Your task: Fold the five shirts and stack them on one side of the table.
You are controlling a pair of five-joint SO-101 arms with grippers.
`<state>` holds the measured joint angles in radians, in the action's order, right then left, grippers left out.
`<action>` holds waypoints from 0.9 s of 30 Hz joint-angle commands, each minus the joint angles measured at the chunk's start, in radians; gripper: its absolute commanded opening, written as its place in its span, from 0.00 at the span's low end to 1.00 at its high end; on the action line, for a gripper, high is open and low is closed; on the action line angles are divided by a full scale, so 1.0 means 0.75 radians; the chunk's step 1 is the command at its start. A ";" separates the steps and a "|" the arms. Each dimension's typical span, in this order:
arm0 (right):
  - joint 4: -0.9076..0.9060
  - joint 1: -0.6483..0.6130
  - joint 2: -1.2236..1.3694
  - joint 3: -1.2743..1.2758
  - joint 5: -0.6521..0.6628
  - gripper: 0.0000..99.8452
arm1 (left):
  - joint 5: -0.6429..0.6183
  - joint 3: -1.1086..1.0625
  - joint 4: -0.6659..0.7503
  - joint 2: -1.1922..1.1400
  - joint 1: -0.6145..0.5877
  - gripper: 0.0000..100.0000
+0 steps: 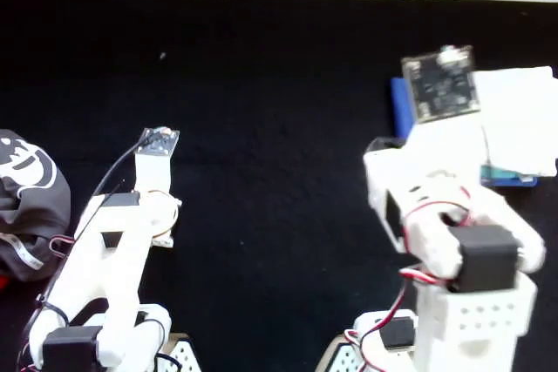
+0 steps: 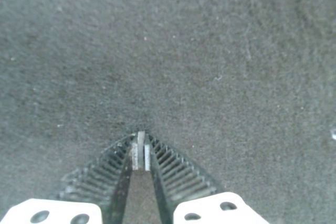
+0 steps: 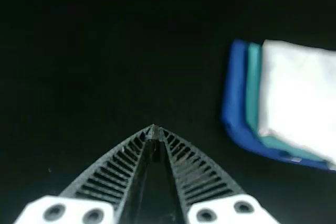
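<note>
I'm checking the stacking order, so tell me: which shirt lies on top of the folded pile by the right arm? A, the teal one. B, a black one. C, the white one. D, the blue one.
C: in the right wrist view the white shirt lies on top, with the teal shirt and then the blue shirt showing at the edges beneath it.

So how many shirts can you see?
4: white shirt, teal shirt and blue shirt stacked on the right; black shirt bunched at the left edge. Another may be hidden.
</note>
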<state>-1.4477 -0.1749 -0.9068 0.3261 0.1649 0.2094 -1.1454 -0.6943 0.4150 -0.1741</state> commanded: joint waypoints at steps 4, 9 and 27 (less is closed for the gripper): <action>0.470 -0.003 -0.418 0.909 0.184 0.01 | 0.004 0.001 0.059 0.003 0.009 0.01; 0.660 0.028 -0.678 1.343 0.211 0.01 | 0.004 0.001 0.059 0.003 0.009 0.01; 0.971 0.181 -0.774 1.908 0.211 0.01 | 0.004 0.001 0.059 0.003 0.009 0.01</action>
<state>-0.7465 -0.0506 -1.4791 1.6594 0.3107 0.2094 -1.1454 -0.6943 0.4150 -0.1741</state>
